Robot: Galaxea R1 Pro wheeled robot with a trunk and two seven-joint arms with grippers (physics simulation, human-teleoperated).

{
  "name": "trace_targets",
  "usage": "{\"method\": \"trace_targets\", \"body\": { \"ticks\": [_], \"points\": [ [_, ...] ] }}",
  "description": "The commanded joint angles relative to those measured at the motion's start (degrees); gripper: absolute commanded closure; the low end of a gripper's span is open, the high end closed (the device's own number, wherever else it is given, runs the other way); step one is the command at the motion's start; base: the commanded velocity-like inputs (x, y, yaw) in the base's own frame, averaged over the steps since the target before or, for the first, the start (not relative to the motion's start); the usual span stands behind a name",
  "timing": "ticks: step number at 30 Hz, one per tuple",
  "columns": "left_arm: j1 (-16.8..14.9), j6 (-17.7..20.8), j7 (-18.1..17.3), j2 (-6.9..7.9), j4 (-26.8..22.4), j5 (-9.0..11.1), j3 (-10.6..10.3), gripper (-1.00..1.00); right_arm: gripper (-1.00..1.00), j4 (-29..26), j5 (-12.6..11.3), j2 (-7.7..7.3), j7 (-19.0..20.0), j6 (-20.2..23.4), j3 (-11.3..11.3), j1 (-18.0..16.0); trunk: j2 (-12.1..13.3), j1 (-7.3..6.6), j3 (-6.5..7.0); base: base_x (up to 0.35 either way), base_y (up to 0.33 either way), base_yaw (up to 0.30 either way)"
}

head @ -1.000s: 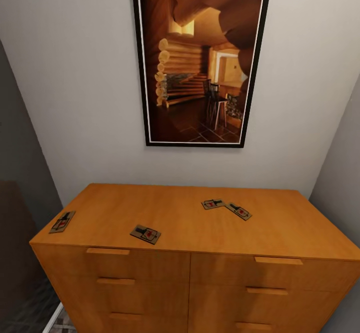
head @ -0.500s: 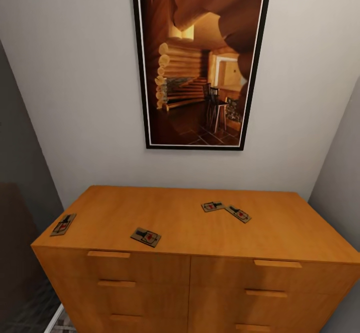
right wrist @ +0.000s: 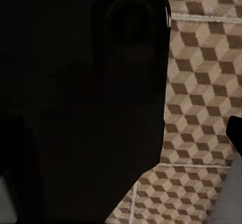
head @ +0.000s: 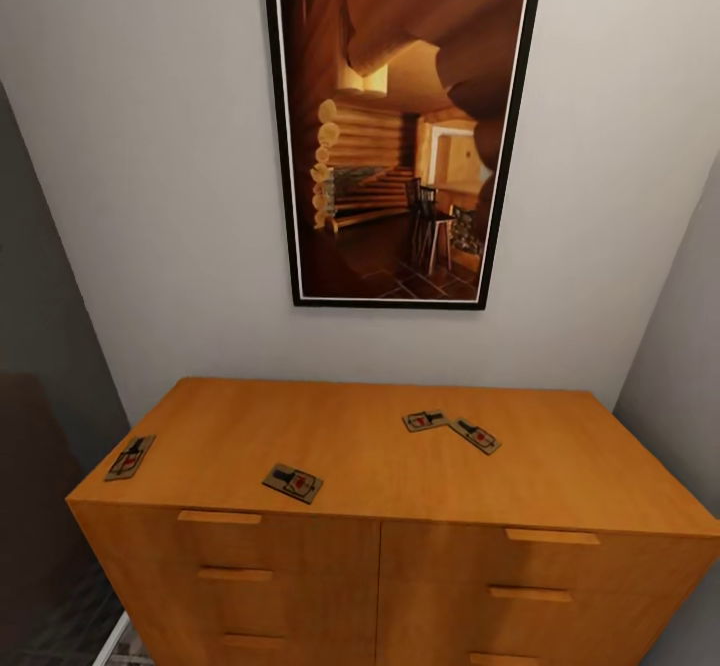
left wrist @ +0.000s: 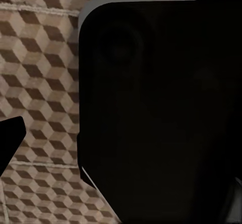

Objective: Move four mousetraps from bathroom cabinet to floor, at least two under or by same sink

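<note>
Here, four mousetraps lie flat on cabinet (head: 380,456) top. Leftmost mousetrap (head: 130,457) sits at left edge, long axis running front to back, slightly tilted. Second mousetrap (head: 293,482) lies near front edge, long axis skewed left-right. Right pair touch at corners: third mousetrap (head: 425,420) lies almost crosswise, fourth mousetrap (head: 475,436) angles toward front right. Framed picture (head: 400,126) hangs on wall above. Wrist views: dark robot body over cube-patterned floor (left wrist: 40,77); grippers' finger spread cannot be told; traps nowhere near them.
</note>
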Motion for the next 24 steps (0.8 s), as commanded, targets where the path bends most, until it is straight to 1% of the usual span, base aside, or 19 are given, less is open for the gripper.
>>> {"method": "trace_targets", "body": {
  "ticks": [1,24],
  "points": [
    [0.01,-0.11,-0.02,0.00,-0.03,0.20,0.06,-1.00,-1.00,0.01,-0.02,0.01,-0.04,-0.14,0.04,0.00,0.39,-0.22,0.15,0.000,0.000,0.000],
    [0.01,-0.10,-0.02,0.01,-0.03,0.20,0.06,-1.00,-1.00,0.01,-0.02,0.01,-0.04,-0.14,0.06,0.00,9.62,-5.28,4.28,0.000,0.000,0.000]
  ]
}}
